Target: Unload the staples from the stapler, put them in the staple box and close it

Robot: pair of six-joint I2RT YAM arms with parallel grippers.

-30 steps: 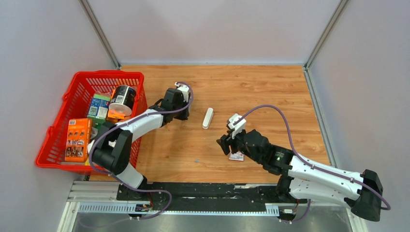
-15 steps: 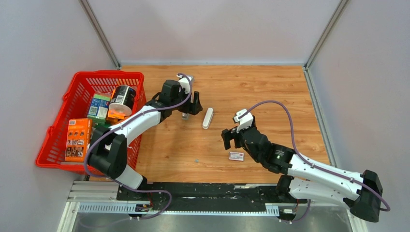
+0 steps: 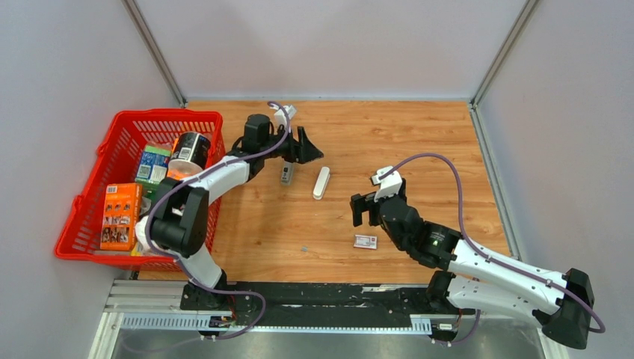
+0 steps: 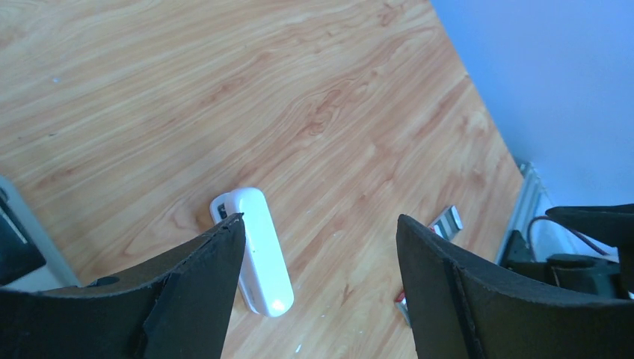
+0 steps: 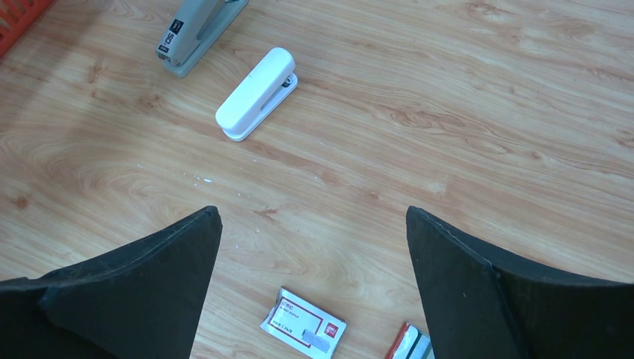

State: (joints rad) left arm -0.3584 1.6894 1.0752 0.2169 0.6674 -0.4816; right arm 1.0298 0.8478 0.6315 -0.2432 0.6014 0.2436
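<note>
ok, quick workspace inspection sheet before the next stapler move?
Surface: wooden tabletop, a few tiny pale specks.
Job's things: slim white plastic stapler lying flat mid-table, nothing touching it.
Clutter: grey stapler just left of it, apart; small red-and-white flat box; red plastic basket holding boxes and a round tub.
Hands: left hand open, empty; right hand open, empty.
Cables: purple cables loop along both arms.
Surroundings: plain grey walls, metal rails along their edges.

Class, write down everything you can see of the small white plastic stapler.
The small slim white plastic stapler has rounded ends and a glossy top, with a dark gap at one end. It looks closed and lies flat on the wooden table, near its middle. Only the table touches it.
</note>
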